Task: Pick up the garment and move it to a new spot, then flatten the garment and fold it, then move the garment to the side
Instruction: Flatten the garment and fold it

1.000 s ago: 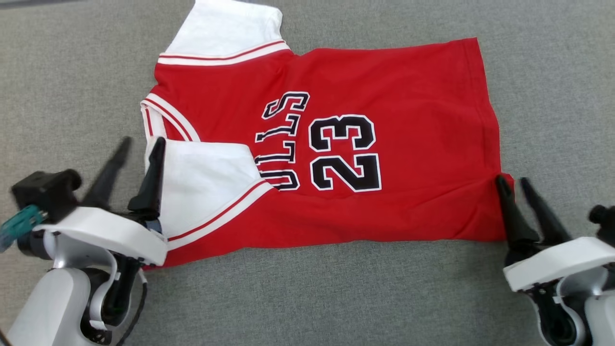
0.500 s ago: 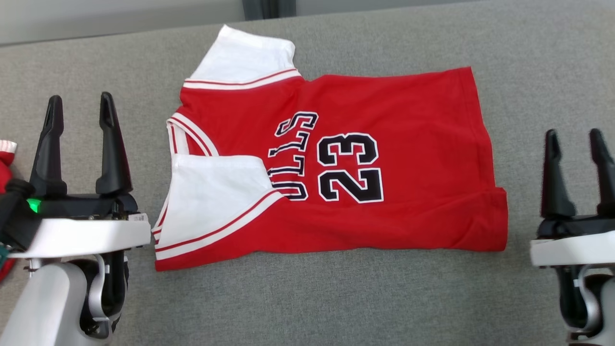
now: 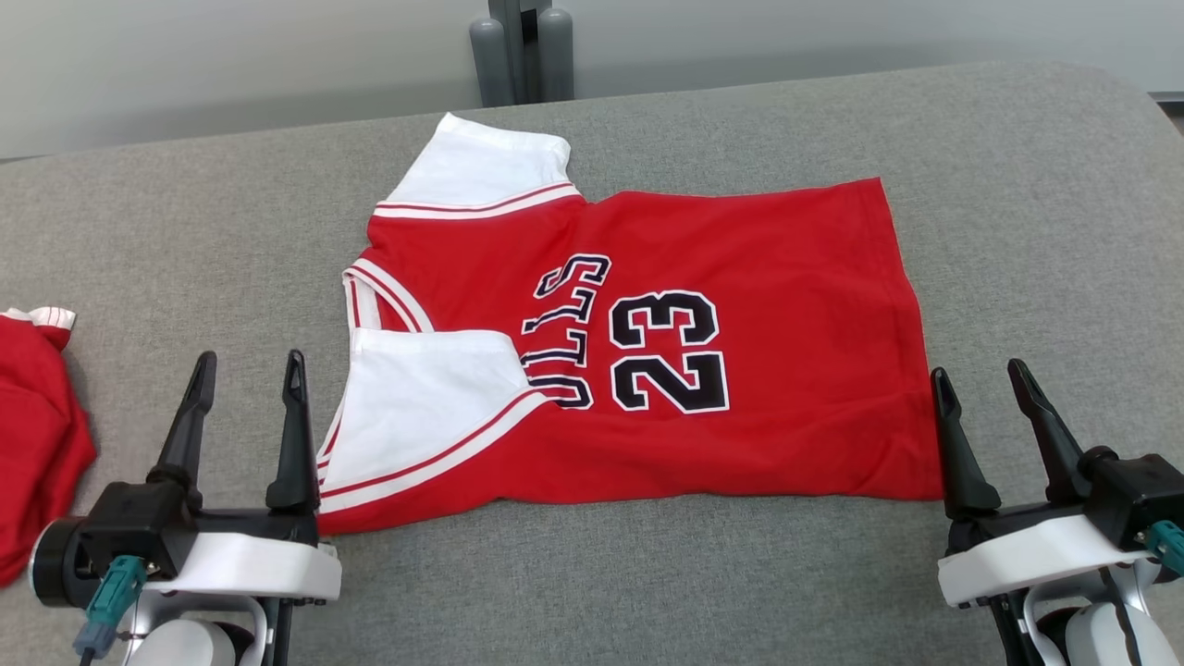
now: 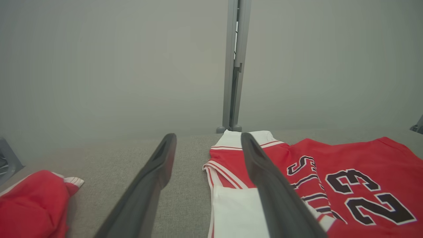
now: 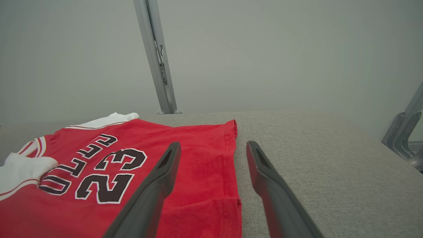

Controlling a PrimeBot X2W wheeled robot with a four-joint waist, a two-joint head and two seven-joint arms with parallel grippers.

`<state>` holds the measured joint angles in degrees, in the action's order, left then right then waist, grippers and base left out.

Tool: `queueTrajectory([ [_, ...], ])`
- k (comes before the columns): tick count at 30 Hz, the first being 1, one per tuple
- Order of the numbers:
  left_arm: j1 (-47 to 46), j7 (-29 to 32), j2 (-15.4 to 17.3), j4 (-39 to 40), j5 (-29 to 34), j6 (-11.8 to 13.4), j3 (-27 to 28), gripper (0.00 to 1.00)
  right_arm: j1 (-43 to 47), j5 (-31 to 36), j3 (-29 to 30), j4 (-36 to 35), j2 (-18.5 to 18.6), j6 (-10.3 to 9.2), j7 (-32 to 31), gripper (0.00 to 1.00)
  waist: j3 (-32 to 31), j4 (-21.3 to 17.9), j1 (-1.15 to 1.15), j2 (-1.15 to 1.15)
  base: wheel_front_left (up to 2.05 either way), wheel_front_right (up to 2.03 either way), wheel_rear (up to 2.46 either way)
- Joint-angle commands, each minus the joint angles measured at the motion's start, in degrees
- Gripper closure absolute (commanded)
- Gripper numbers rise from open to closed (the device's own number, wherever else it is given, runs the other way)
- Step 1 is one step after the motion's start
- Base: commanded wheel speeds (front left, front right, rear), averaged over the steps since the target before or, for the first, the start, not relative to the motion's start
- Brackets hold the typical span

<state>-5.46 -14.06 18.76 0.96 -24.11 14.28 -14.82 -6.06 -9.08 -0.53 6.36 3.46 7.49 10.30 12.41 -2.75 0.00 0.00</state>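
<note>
The garment (image 3: 758, 305) is a red jersey with white sleeves and a black 23, lying flat on the grey table with its near sleeve folded over the chest. My left gripper (image 3: 248, 366) stands open and empty just left of the jersey's collar end, clear of the cloth. My right gripper (image 3: 980, 375) is open and empty beside the hem's near corner. In the left wrist view the jersey (image 4: 347, 178) lies right of my gripper (image 4: 208, 140). The right wrist view shows the hem (image 5: 228, 155) between and left of my gripper (image 5: 213, 147).
A second red garment (image 3: 32, 435) lies bunched at the table's left edge, also seen as a red heap (image 4: 33, 205) in the left wrist view. A grey post (image 3: 523, 51) stands behind the table's far edge. The padded table (image 3: 1045, 213) rounds off at the far right.
Both grippers opened wide and rose a little. The camera tilted up, so the whole scene shifted down and the far wall came into view.
</note>
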Motion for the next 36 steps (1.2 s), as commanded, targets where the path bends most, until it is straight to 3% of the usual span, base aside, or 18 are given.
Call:
queueTrajectory([
  [1,0.2,0.2,0.0,-0.3,0.0,0.4,0.0,0.00,0.5,-0.2,0.2,0.1,0.0,0.02,0.4,0.00,-0.1,0.1,0.00,0.00,0.00,0.00,0.00],
  [12,0.8,4.4,0.6,-1.9,-0.9,-0.9,-2.4,0.00,0.8,-0.1,1.6,1.9,-0.1,0.02,-1.1,0.00,0.9,0.7,0.00,0.00,0.00,0.00,0.00],
  [32,1.4,14.9,-2.0,-12.5,-8.0,-3.3,-5.3,0.03,-4.2,-3.0,0.2,19.7,-0.4,0.03,-2.0,0.00,6.1,0.5,0.00,0.00,0.00,0.00,0.00],
  [33,1.2,15.3,-2.2,-12.7,-8.5,-3.5,-5.3,0.22,-4.3,-3.4,-0.4,20.1,-0.5,0.03,-2.4,0.23,6.2,0.5,0.00,0.00,0.00,0.00,0.00],
  [34,1.1,15.6,-2.2,-12.7,-8.6,-3.7,-5.4,0.65,-4.3,-3.7,-0.1,20.5,-0.5,0.04,-2.8,0.55,6.3,0.5,0.00,0.00,0.00,0.00,0.00],
  [35,1.1,15.8,-2.1,-12.6,-8.8,-3.9,-5.6,1.00,-4.4,-3.8,0.2,20.6,-0.5,0.03,-2.6,0.97,6.3,0.5,0.00,0.00,0.00,0.00,0.00],
  [36,1.1,15.7,-2.0,-12.5,-8.8,-4.0,-5.6,1.00,-4.4,-4.4,0.6,20.7,-0.5,0.01,-2.4,1.00,6.3,0.6,0.00,0.00,0.00,0.00,0.00],
])
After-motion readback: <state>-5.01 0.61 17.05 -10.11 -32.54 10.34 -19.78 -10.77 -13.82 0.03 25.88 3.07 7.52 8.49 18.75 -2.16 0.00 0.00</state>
